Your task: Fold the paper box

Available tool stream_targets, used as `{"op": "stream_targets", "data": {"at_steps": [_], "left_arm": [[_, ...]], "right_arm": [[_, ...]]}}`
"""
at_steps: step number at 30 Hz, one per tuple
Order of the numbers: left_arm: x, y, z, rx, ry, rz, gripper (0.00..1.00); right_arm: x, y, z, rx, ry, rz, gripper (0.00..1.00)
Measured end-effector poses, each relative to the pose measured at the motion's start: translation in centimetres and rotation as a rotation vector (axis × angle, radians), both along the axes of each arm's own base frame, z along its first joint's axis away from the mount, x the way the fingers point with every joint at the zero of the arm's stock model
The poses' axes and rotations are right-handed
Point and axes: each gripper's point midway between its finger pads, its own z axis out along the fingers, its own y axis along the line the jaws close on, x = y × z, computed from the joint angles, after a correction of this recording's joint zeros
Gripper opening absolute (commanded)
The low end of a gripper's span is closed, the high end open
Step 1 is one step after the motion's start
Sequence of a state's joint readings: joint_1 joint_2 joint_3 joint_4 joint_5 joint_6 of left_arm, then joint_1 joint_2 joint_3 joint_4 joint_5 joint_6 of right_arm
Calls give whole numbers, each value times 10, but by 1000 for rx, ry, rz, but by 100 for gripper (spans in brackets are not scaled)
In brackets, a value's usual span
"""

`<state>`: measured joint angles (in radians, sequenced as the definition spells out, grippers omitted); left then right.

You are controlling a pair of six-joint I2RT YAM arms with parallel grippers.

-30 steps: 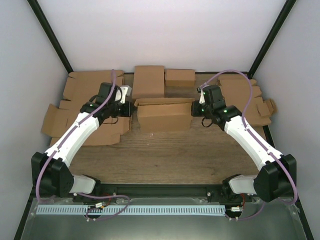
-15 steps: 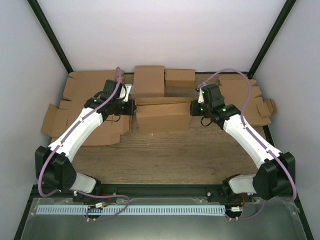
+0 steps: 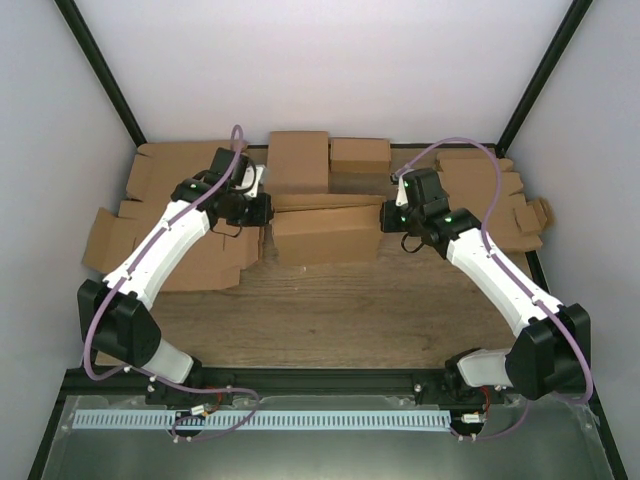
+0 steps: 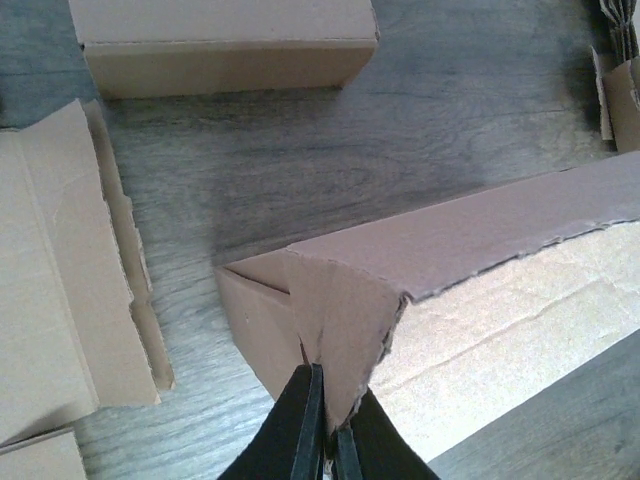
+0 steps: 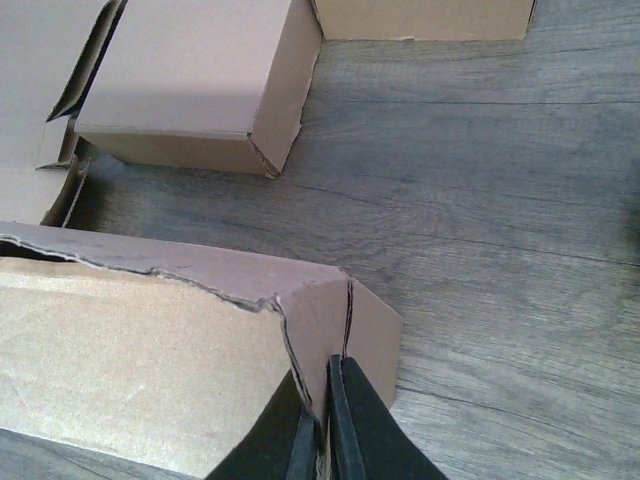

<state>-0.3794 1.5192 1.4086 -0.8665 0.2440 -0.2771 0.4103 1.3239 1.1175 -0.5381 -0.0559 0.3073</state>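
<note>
Paper box [image 3: 328,232], a large plain brown corrugated cardboard mailer, pinched at both short ends at mid-frame.

It rests on the wooden worktop [image 3: 330,310] in the centre of the overhead view, long walls raised and inner floor hidden from sight. Each arm takes one end, by my reading to hold the folded-in end flaps upright and the walls square. The left claw [image 4: 322,390], at the lower centre of its wrist view, is all but closed, clenched on the folded corner flap with cardboard between its black fingers. The right claw [image 5: 325,395] is just as narrow, clamped on the upright end wall. Behind, toward the top, stands a closed brown cardboard box [image 3: 298,160]; flat cardboard blanks [image 3: 165,185] lie at upper left.
</note>
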Motion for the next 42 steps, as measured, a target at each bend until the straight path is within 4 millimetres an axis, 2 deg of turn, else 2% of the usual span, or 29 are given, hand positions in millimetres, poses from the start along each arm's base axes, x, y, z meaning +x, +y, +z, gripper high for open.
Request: {"op": "stream_targets", "data": {"at_steps": [22,42], "left_arm": [[-4,-6,-2,-131,85,107,4],[-8,-7,-8,-211,-8,126,4]], "right_arm": [[0,-1,-1,-11,-1,4,4],[-1,-1,-2,-18,1,11,4]]}}
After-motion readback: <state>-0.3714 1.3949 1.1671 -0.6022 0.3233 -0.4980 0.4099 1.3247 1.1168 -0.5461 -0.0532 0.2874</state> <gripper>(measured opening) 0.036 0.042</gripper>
